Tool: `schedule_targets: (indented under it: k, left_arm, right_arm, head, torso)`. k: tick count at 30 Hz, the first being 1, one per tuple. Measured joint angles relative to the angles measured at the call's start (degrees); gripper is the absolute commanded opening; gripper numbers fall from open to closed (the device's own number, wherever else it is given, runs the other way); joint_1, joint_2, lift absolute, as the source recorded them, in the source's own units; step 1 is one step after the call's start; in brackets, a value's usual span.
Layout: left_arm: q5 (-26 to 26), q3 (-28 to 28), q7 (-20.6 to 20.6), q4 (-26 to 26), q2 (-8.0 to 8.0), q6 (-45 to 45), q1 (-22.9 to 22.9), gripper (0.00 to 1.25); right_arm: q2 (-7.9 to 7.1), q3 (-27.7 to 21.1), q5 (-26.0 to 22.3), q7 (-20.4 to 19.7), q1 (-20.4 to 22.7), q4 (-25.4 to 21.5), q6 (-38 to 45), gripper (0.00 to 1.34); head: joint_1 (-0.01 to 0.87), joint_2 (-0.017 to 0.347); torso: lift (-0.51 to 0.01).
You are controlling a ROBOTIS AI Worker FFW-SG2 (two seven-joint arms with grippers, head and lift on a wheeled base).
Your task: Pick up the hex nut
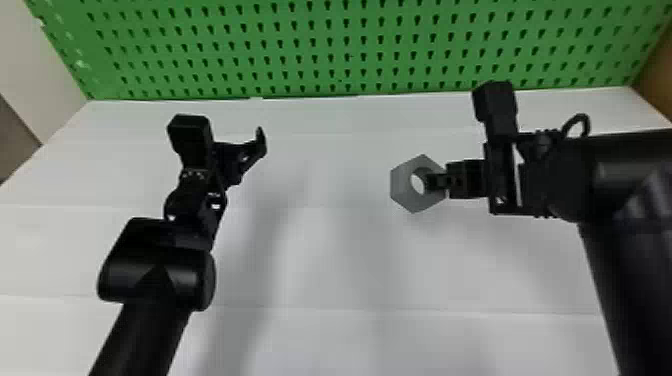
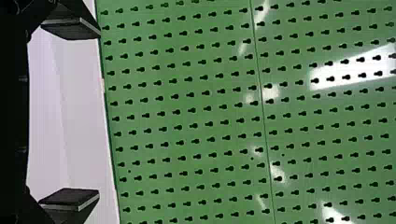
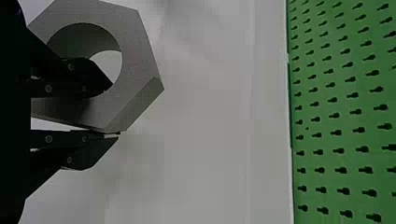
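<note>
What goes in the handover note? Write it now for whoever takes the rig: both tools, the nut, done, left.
Left tool: open, nothing between its fingers.
Right tool: shut on the wall of the hex nut, one finger in the hole, the other outside.
Nut: held right of centre; it looks raised off the white table, but I can't be certain.
Done: nut gripped.
Left: check that it is clear of the table; lift if it isn't.

green pegboard (image 1: 337, 48) — rows of keyhole slots | white tabletop (image 1: 320, 260) before it | brown surface (image 1: 656, 75) — head view's right edge
</note>
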Motion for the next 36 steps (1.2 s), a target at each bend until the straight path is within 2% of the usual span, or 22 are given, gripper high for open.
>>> schedule_targets:
  k: [14, 23, 36]
  left_arm:
    - [0.5, -0.3, 0.1, 0.0, -0.02, 0.0, 0.7, 1.16]
    - [1.0, -0.5, 0.1, 0.0, -0.04, -0.2, 1.1, 1.16]
    - [1.3, -1.0, 0.1, 0.0, -0.05, -0.3, 1.6, 1.16]
  right_arm:
    - [1.04, -7.0, 2.1, -0.4, 7.1, -2.8, -14.7, 0.29]
    - [1.50, -9.6, 0.8, -5.0, 12.3, -2.9, -26.9, 0.29]
    - [1.52, -13.0, 2.2, -8.4, 19.2, -2.2, -46.8, 0.28]
  head:
    - [0.785, 0.149]
    - [0.785, 0.149]
    - [0.785, 0.149]
  torso:
    - [-0.089]
    - [-0.089]
    - [-0.089]
